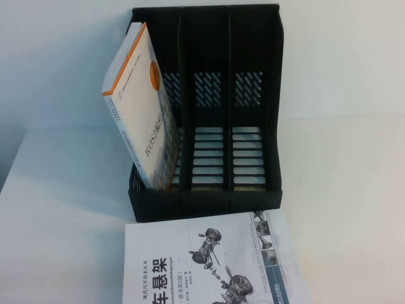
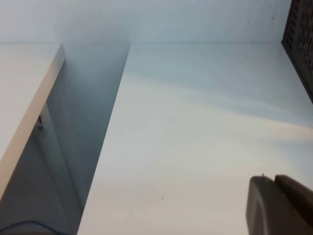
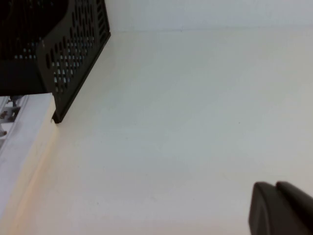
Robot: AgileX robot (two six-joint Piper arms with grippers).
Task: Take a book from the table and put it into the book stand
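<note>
high view: table (image 1: pixel 354 190) > book stand (image 1: pixel 205 107), middle and right bays free
book (image 1: pixel 209 266): flat, touching the stand's front, long axis left-right
right gripper (image 3: pixel 276 208): together, empty, beside the book, looks nearer
left gripper (image 2: pixel 274 203): together, empty, left of the stand

1. From the raised camera I see a plain white wall (image 1: pixel 57 57) behind a white table (image 1: pixel 57 209); the two meet in a soft, pale line.
2. The light looks even and diffuse to me, cooler and bluish on the left, a little warmer toward the right.
3. In the left wrist view, the table's edge runs beside a shadowed gap (image 2: pixel 83 127).
4. Across that gap I see a second white panel (image 2: pixel 22 93) with a pale edge.
5. A thin dark cable (image 2: pixel 29 226) curves low in the gap.
6. In the right wrist view, the tabletop reads as warm cream against the white wall.
</note>
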